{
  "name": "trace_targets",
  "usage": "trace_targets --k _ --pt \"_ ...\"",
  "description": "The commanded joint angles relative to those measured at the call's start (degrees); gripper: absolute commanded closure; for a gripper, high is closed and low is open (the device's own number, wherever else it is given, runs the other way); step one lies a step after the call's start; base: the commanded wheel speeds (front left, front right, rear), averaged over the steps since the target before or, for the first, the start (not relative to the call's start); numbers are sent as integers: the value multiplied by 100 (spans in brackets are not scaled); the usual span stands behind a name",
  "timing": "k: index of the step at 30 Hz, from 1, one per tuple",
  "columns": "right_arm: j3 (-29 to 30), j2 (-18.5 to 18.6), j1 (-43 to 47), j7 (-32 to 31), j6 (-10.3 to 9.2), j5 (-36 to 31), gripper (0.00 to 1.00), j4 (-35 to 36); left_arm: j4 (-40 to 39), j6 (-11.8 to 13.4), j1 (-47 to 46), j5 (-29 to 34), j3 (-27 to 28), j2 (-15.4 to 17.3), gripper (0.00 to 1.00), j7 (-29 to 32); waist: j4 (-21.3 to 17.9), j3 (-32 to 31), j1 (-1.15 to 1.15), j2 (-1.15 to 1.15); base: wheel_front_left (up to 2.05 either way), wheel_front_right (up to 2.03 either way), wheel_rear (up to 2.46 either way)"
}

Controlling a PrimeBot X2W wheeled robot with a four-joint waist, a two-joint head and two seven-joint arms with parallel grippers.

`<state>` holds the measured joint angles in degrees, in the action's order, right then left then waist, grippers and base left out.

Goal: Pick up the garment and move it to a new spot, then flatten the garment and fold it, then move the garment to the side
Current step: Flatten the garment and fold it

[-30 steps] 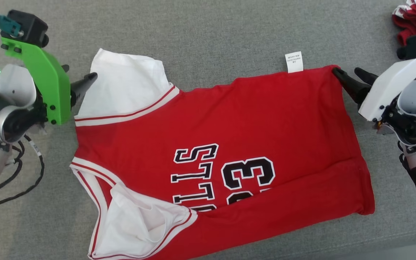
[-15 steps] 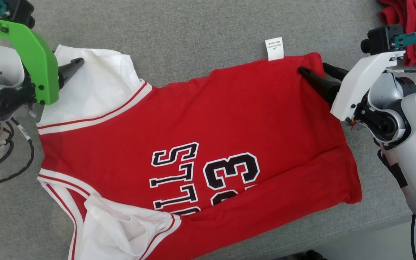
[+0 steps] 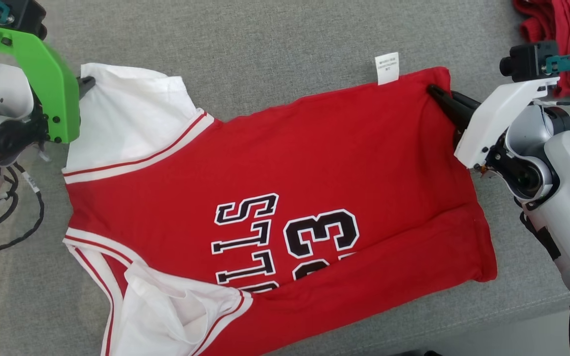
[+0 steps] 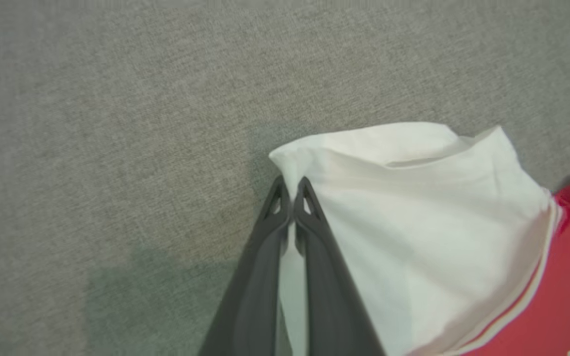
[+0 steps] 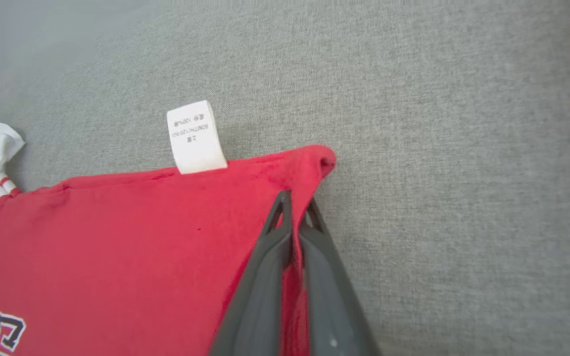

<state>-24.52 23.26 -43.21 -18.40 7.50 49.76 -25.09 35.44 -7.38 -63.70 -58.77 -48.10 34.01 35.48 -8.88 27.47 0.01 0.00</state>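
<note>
Left tool (image 4: 292, 184) and right tool (image 5: 296, 199) clamp jersey (image 3: 314, 163) corners, plainest in wrist views.

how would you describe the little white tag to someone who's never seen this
A red jersey lies on grey upholstery. From its far edge, beside the corner the right gripper pinches, a small white care label sticks out. Unlike the jersey's white fabric, it is a printed rectangle.

Beyond the far edge of the jersey (image 3: 314, 163) the grey cushion (image 3: 275, 39) lies bare, wide enough to pass. Past its far right corner sits a red clothes pile (image 3: 562, 24); black cables (image 3: 41, 217) trail off its left end.
</note>
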Motion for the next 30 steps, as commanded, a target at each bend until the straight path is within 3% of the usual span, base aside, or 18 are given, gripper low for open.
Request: trace_targets --k 1,10,16,23,30 --pt "-7 43 -48 120 -2 14 100 -67 46 -16 -30 67 -6 63 100 -82 39 -67 -1 0 0 0 0" --pt "-74 34 -61 827 -6 -70 100 -671 311 -4 95 113 -84 64 100 -694 126 -417 -1 0 0 0 0" --pt "-284 85 64 1267 -6 1 100 -789 116 -4 218 -77 -291 52 100 -791 221 -810 -1 0 0 0 0" --pt "-431 231 409 1817 -6 73 100 -955 -376 -4 473 -435 -522 266 100 -831 408 -1345 -1 0 0 0 0" --pt "-668 462 790 2361 -6 136 100 -874 -1287 -5 877 -843 -849 684 100 -457 610 -1709 -1 0 0 0 0"
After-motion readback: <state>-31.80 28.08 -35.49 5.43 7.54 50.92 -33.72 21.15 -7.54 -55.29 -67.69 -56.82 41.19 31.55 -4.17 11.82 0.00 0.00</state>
